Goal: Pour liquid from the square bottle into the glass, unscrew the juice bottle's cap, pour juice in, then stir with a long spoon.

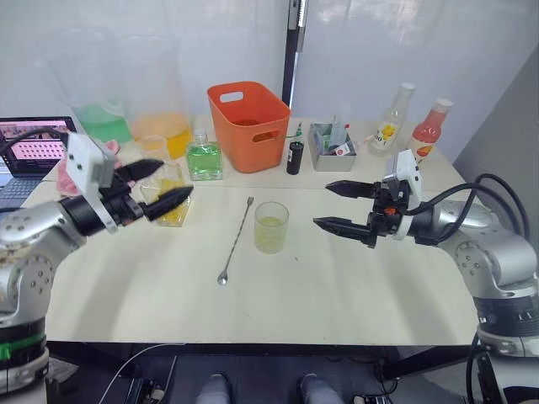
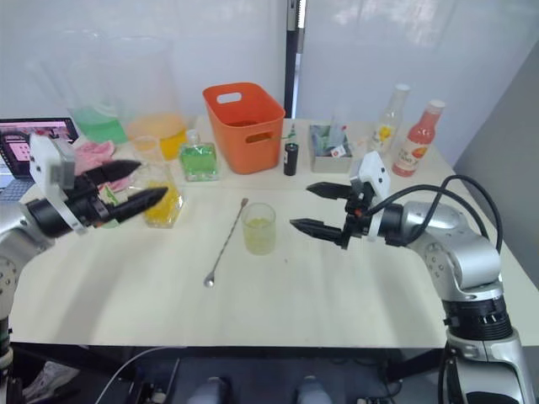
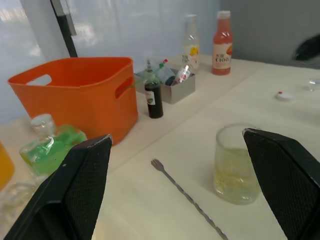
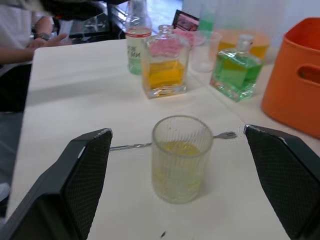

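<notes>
Glass (image 1: 271, 226) (yellowish liquid inside) beside long spoon (image 1: 236, 240); left tool (image 1: 162, 185) and right tool (image 1: 337, 205) gaping, empty.

An orange basket (image 1: 248, 126) stands at the far middle of the table (image 1: 337, 286). Just left of it sits a square bottle of green liquid (image 1: 203, 157), with large clear jugs of green (image 1: 103, 122) and orange liquid (image 1: 164, 130) further left. To the basket's right are a small dark bottle (image 1: 294, 156), a grey tray of sachets (image 1: 332, 146), a yellow-labelled bottle (image 1: 392, 119) and a pink-liquid bottle (image 1: 429, 129). A laptop (image 1: 32, 151) sits at the far left.
</notes>
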`<state>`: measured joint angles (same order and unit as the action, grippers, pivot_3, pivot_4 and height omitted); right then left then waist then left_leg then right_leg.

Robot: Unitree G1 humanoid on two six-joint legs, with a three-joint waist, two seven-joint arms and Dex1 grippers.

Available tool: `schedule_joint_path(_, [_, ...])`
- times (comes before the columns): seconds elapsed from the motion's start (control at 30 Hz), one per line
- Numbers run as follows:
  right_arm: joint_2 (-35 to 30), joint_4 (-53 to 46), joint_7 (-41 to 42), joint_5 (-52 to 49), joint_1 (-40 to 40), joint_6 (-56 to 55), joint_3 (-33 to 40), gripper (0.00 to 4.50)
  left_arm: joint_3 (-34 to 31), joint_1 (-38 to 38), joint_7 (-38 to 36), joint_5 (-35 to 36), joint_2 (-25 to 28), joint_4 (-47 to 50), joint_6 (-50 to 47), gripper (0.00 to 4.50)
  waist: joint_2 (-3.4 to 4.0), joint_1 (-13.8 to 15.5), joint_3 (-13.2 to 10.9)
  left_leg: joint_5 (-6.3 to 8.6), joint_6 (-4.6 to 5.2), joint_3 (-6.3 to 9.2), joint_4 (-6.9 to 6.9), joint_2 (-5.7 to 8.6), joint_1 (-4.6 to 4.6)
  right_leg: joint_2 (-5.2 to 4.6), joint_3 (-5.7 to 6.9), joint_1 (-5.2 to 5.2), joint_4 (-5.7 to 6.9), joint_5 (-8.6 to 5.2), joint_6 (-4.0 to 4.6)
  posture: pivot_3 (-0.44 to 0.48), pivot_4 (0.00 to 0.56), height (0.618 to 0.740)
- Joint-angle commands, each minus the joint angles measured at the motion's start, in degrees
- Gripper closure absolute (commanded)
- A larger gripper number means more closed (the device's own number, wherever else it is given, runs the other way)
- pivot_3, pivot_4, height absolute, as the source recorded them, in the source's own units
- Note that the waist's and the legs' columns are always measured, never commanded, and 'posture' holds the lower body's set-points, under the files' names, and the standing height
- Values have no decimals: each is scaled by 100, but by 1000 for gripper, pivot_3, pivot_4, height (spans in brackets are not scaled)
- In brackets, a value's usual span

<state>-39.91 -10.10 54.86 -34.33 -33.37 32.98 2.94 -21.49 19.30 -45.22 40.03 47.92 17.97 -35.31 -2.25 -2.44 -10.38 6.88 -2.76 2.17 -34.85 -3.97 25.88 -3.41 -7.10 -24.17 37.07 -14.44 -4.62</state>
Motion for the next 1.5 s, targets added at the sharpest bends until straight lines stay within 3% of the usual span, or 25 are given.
schedule_joint_path(0.03, [-12,59,-167,175,190,-220,239,0,-40,-596,62,-283,-61,503,282,66,0,1,0,0,0,-1,0,1,0,-1,-1,0,-1,0,0,0,150,725])
schedule_joint_path(0.2, [0,392,-215,329,583,-544,390,0,-70,-1310,458,-850,-443,469,745,66,0,0,0,0,0,-4,1,-1,-3,-1,0,0,-4,-4,13,0,150,725])
schedule_joint_path(0.33, [-93,435,14,50,1042,-422,681,0,-310,-1984,245,-972,-719,370,1330,66,0,-2,0,0,0,-6,1,0,-6,-3,-4,4,-4,-17,35,0,150,725])
schedule_joint_path(0.6, [-101,659,148,-106,2143,-787,1609,0,-983,-3157,131,-1358,-1009,-709,2363,66,0,-17,0,1,-1,-11,3,-2,-13,-4,-6,2,-3,-34,36,0,150,725])
schedule_joint_path(0.83, [-320,1100,242,-159,2766,-695,2112,0,-1389,-3423,39,-1229,-1055,-1279,2721,66,-2,-5,3,18,-28,-16,1,-1,-24,-9,-7,8,-8,-37,38,0,150,725])
schedule_joint_path(1.1, [-402,1300,305,7,2912,-858,2143,0,-1561,-3692,-71,-1091,-1052,-1281,2709,66,-1,-44,4,23,-35,-24,10,-4,-35,-9,-13,7,-6,-38,41,0,150,725])
schedule_joint_path(1.33, [-479,1256,364,49,2820,-850,2038,0,-1439,-3432,29,-1075,-1004,-1283,2621,66,-2,-18,4,26,-41,-25,7,-4,-35,-9,-13,8,-7,-39,41,0,150,725])
schedule_joint_path(1.5, [-426,1141,447,-93,2579,-758,1975,0,-939,-3216,357,-1043,-1332,-698,2299,66,0,-21,5,26,-40,-27,7,-4,-35,-9,-15,10,-8,-38,40,0,150,725])
